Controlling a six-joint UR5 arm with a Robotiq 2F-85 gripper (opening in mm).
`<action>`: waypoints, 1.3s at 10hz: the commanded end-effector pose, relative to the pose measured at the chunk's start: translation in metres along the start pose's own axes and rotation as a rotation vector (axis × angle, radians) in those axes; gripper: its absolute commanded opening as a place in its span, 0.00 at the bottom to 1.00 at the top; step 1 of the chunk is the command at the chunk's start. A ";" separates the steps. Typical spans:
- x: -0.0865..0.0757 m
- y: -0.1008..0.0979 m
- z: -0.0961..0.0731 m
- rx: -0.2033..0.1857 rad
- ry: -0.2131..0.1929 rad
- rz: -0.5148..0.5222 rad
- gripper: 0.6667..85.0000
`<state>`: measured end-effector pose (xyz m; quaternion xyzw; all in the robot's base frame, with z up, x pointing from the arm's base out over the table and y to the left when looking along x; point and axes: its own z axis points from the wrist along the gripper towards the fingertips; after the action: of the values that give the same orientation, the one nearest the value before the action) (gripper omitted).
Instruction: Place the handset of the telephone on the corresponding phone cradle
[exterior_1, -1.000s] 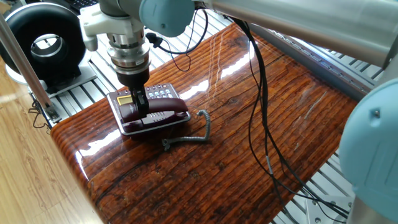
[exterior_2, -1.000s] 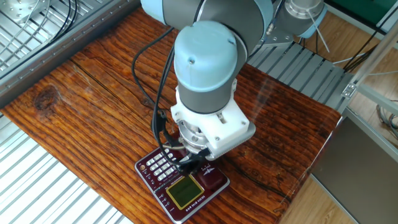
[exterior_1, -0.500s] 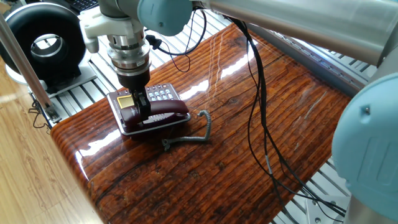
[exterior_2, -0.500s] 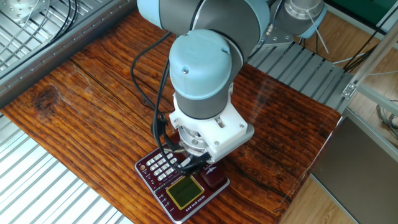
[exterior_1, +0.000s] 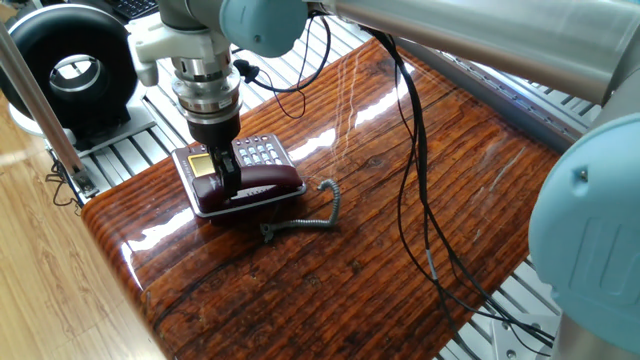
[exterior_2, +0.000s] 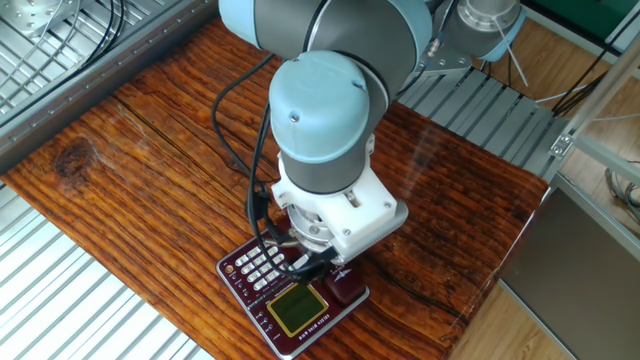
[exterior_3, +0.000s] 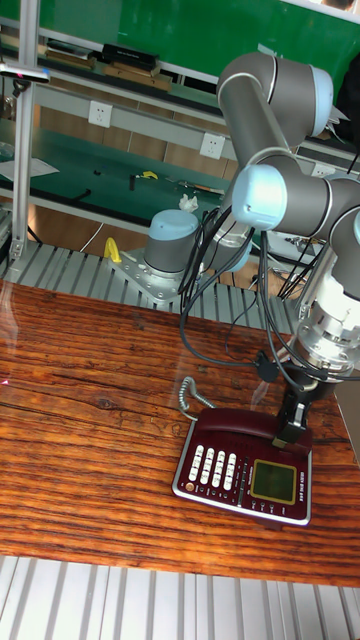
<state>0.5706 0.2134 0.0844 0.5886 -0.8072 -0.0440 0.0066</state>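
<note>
The maroon and grey telephone (exterior_1: 250, 155) (exterior_2: 262, 272) (exterior_3: 235, 468) lies near the table's left end, its yellowish screen and grey keypad showing. The glossy maroon handset (exterior_1: 262, 186) (exterior_3: 232, 422) lies along the phone's long edge over the phone cradle, which it covers almost entirely. Its grey coiled cord (exterior_1: 327, 203) (exterior_3: 188, 394) trails onto the wood. My gripper (exterior_1: 227, 170) (exterior_2: 312, 264) (exterior_3: 287, 428) points straight down at the handset's screen end, with its black fingers shut on the handset. In the other fixed view the wrist hides most of the handset.
A black ring-shaped device (exterior_1: 68, 62) stands on the slatted metal bench off the table's left end. The arm's black cables (exterior_1: 415, 180) hang over the glossy wooden table (exterior_1: 400, 260). Metal rails border the table on several sides.
The gripper and handset have shifted slightly off the keypad toward the phone's long edge and lower. More of the keypad shows now.
</note>
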 end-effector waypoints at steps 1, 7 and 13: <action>-0.003 0.004 -0.001 -0.017 -0.013 0.015 0.00; 0.002 -0.001 0.002 -0.011 0.000 0.012 0.00; -0.001 0.000 0.002 -0.020 -0.013 0.011 0.00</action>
<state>0.5712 0.2103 0.0808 0.5868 -0.8083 -0.0469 0.0108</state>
